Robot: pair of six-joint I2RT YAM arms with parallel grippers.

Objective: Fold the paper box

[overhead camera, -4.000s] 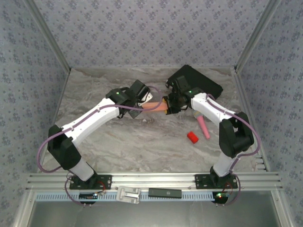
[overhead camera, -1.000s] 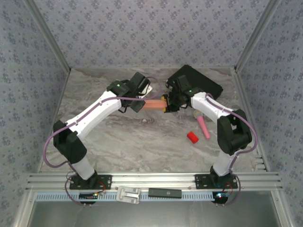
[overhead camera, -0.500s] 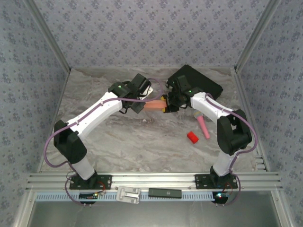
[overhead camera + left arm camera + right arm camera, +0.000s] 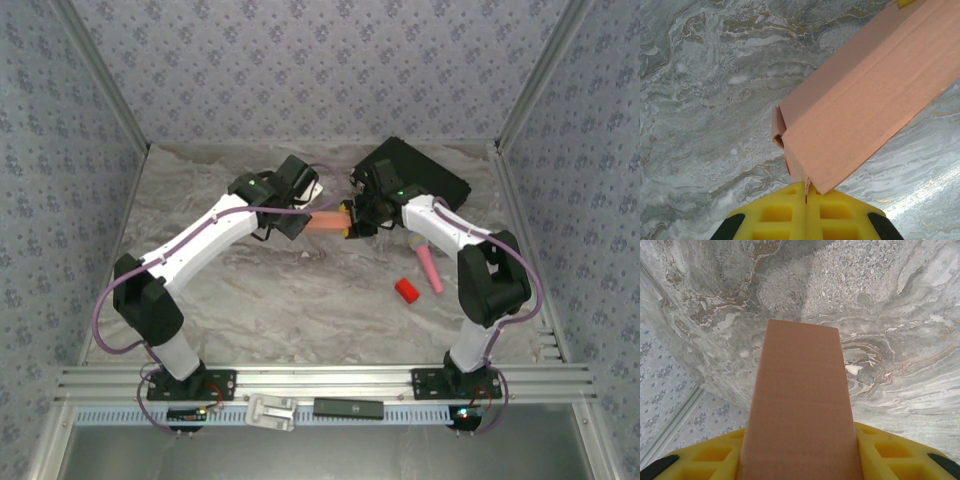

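Top external view: the paper box was seen as a narrow salmon-orange tube, spanned between the two arms above the far middle of the table, with the left gripper at one end and the right gripper at the other. It appeared to be held clear of the marbled surface, though its height could not be settled from above. In the left wrist view the yellow pads were pressed together, and a thin corner edge of the box was pinched in the seam between them; a small flap at that end was left partly open, with a dark gap shown beside it. In the right wrist view the box was clamped across its width by the right gripper, a yellow finger lying against each side. The body seemed to be steadied by this broad grip so that the loose end could be worked by the other arm. The sleeve was judged to be already formed, with the end closure yet to be tucked in. A black case lay just behind the right gripper, and a pink stick and a red block were set well apart from the box, toward the near right.
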